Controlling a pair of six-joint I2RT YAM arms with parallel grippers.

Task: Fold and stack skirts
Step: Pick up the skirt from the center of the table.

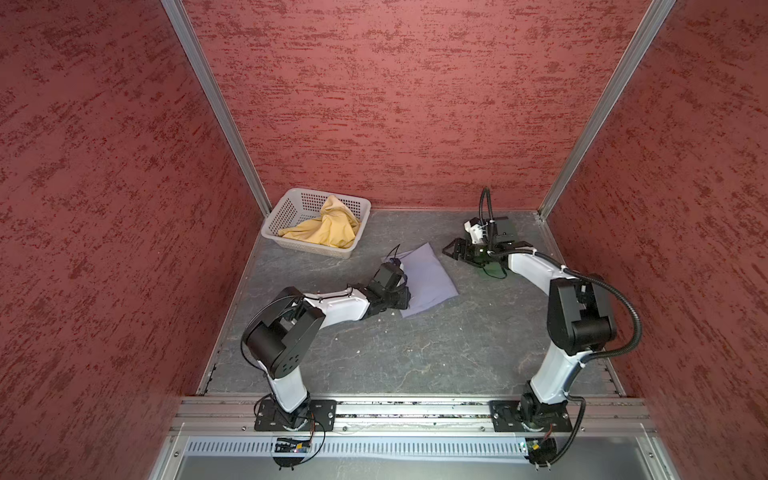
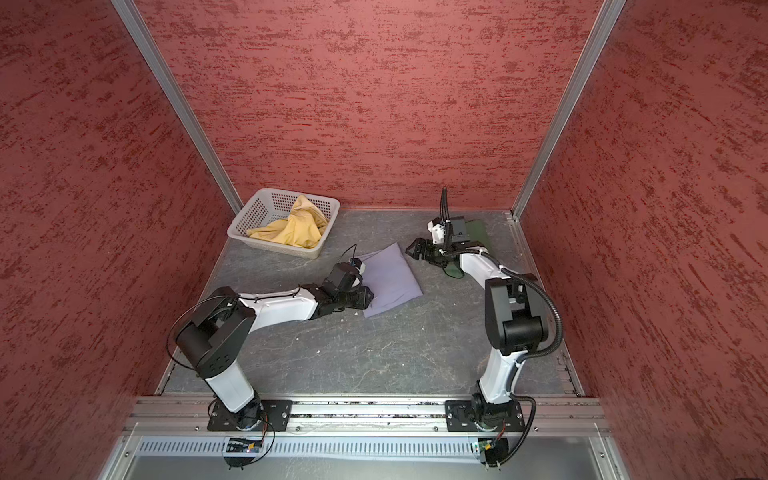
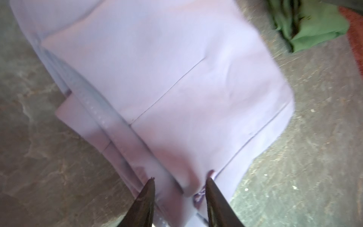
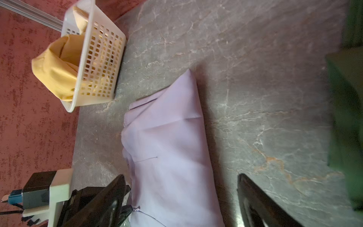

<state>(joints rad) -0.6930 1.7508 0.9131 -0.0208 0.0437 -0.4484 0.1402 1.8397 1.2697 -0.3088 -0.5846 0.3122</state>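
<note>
Left arm (image 1: 340, 307) and right arm (image 1: 534, 272) reach forward low; left jaws partly parted, right jaws wide.

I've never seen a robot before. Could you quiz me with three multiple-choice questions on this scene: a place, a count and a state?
1. Where is the yellow skirt? A) on a chair B) in the white basket C) in a gripper
2. How many skirts show? A) one B) two C) three
3. The jaws of the right gripper are: A) shut on cloth B) wide open, empty C) shut on the basket
Key: 1 B, it lies heaped inside the basket; 2 C, yellow, lavender skirt and green skirt; 3 B, its fingers stand far apart, holding nothing.
</note>
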